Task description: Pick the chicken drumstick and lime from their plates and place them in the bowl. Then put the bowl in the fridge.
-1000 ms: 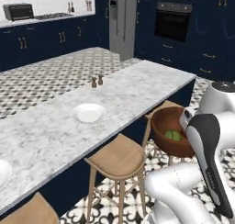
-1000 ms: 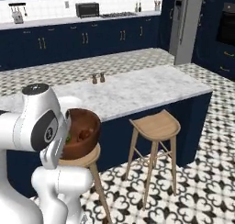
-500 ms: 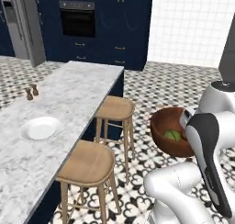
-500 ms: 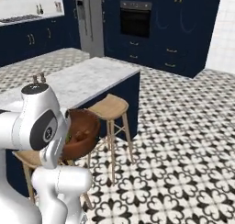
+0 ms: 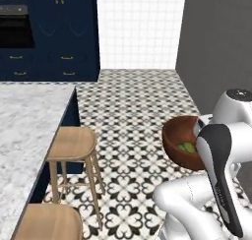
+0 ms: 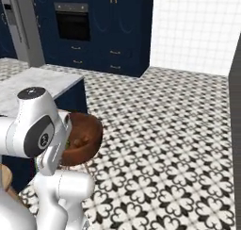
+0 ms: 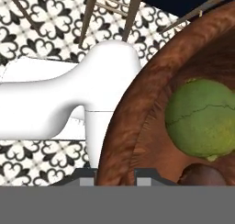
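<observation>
The dark reddish-brown bowl point(image 5: 181, 141) hangs in the air over the patterned floor, close to my arm. My gripper point(image 7: 117, 175) is shut on the bowl's rim point(image 7: 133, 113), which runs down between the two finger tips. The lime point(image 7: 202, 118) lies inside the bowl point(image 6: 84, 138) and shows as a green patch point(image 5: 187, 147). A dark brown lump point(image 7: 203, 175) next to the lime looks like the chicken drumstick. The grey fridge point(image 6: 21, 28) stands at the far left, beside the oven wall. The plates are out of view.
The marble island point(image 5: 24, 121) runs along the left, with two wooden stools point(image 5: 74, 143) point(image 5: 47, 224) at its side. Navy cabinets and a built-in oven point(image 6: 70, 21) line the back wall. A grey wall point(image 5: 216, 37) rises at the right. Open tiled floor point(image 6: 169, 130) lies ahead.
The whole scene has slid left in both base views, so the base has turned right. The plate and shakers left the picture. The bowl stays held beside the arm.
</observation>
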You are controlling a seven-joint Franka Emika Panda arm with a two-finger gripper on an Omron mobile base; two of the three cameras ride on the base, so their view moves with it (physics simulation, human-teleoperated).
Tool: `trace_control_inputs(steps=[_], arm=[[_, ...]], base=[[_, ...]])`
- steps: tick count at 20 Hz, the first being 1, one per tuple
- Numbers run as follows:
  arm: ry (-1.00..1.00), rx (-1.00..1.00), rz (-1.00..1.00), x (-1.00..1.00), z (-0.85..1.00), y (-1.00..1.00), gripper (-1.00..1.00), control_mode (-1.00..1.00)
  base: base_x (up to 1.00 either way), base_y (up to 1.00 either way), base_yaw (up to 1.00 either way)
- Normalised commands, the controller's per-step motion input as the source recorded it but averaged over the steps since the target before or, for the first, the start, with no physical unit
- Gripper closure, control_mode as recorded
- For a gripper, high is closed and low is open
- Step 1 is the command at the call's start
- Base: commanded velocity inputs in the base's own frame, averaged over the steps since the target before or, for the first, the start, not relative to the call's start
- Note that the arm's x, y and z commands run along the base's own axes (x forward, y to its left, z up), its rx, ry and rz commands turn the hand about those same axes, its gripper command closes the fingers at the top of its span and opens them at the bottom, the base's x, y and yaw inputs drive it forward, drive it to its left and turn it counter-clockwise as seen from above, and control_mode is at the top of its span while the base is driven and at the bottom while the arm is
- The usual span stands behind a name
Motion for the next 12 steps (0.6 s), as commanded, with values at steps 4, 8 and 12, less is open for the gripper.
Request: trace_control_inputs(steps=[4,8,12], arm=[[0.0,0.0,0.0,0.0,0.0,0.0,1.0,1.0],[0.0,0.0,0.0,0.0,0.0,0.0,1.0,1.0],[0.0,0.0,0.0,0.0,0.0,0.0,1.0,1.0]], base=[[1.0,-0.47,-0.13],[1.0,-0.06,-0.05],[1.0,0.02,-0.01]])
